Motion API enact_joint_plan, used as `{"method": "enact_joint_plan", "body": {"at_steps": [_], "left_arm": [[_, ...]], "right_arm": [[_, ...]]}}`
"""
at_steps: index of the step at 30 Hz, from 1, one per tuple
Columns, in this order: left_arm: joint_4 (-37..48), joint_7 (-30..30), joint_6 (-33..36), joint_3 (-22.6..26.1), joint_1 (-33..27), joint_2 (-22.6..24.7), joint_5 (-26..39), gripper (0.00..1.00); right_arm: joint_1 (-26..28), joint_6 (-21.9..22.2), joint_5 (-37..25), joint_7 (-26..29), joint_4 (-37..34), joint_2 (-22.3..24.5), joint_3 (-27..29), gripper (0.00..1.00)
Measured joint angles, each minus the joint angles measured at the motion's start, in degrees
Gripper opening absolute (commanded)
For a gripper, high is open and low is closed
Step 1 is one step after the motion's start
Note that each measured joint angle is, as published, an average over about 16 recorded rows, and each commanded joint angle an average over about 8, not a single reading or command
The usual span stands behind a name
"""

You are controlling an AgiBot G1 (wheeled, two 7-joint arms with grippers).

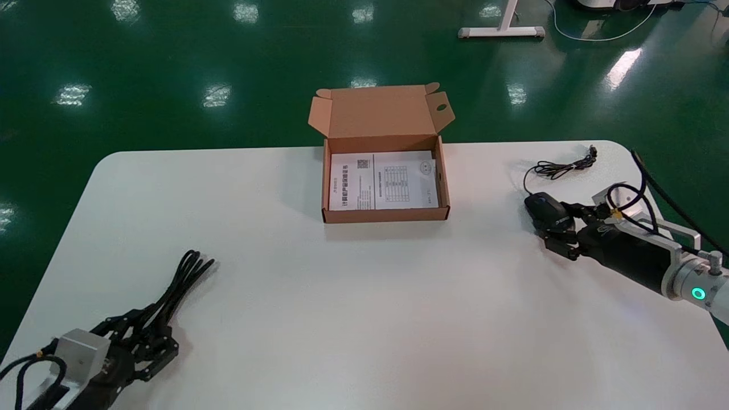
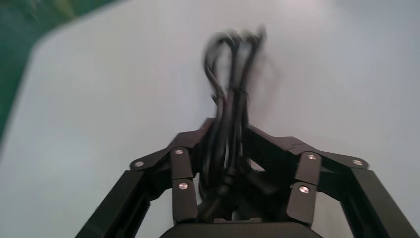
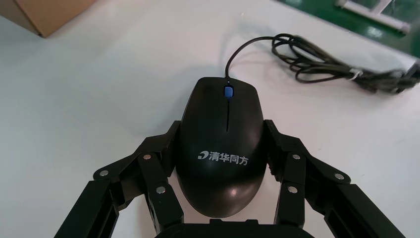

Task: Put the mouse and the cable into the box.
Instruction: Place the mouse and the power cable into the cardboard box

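So both arms have something in hand right now. The right gripper is over by the right edge of the desk, clamped on the black mouse with its fingers pressed against each flank. As far as I can tell, the mouse is lifted just off the desk. Down at the near left corner, the left gripper is closed around one end of the bundled black cable, and the looped end pokes out past the fingertips toward the middle of the desk. The box sits open at the middle of the far edge with its lid flipped back. There's a printed sheet lying flat inside and nothing else in it yet, so I'd say neither item is done. What worries me is the mouse cord. It's a loose bunch lying toward the far right corner, joined to the mouse only by a thin lead. As the mouse goes up it'll likely trail behind, drag across the desk and end up draped over the box wall or hooked on it. That box looks like light cardboard, so a snagged cord or a bump from a finger could shove it off its spot. The cable is held only at one end, so the free loops could sag and catch the rim too. And if both arms head for the box together, they could crowd each other over that small opening.
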Motion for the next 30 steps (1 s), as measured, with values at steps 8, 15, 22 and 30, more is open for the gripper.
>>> {"method": "enact_joint_plan", "body": {"at_steps": [8,15,22,30], "left_arm": [[-0.56,2.24,2.49,-1.14,-3.44,0.02,-0.11,0.0],[-0.46,3.9,4.76,-0.98,-6.67,-0.67,0.5,0.0],[-0.31,6.03,6.38,-0.07,-10.42,-1.71,2.21,0.0],[0.66,9.55,6.5,1.93,-16.25,-0.48,5.02,0.0]], "right_arm": [[2.93,3.24,1.55,-2.02,2.22,-0.27,1.47,0.0],[7.69,5.83,2.6,-3.01,4.41,-0.77,2.55,0.0],[12.53,5.31,2.82,-1.84,7.02,-1.52,2.57,0.0],[14.36,0.87,1.52,3.77,11.63,-2.39,0.54,0.0]]}}
